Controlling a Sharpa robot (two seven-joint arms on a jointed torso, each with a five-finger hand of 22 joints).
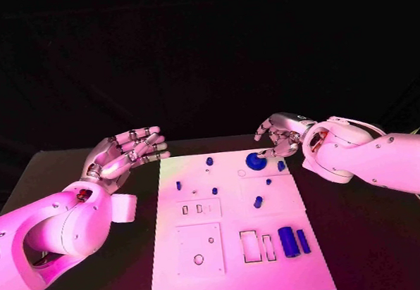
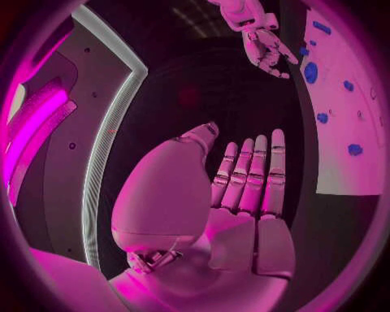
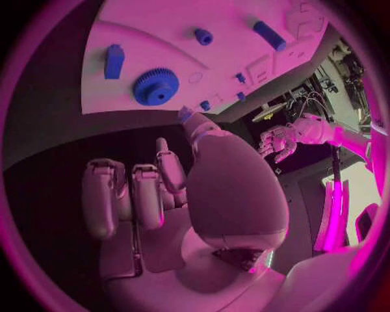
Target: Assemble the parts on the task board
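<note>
Though unlabelled, blue gear (image 1: pixel 256 161) on task board (image 1: pixel 240 269).

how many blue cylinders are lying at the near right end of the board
2. A thick blue cylinder lies just right of the rectangular cutouts on the task board, and a thinner blue cylinder lies beside it, nearer the board's right edge.

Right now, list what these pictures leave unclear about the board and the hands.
- Head view: the right hand covers the far edge of the blue gear; contact cannot be told.
- Head view: small blue parts on the task board are too small to identify.
- Left wrist view: the circle's rim cuts off the board.
</note>
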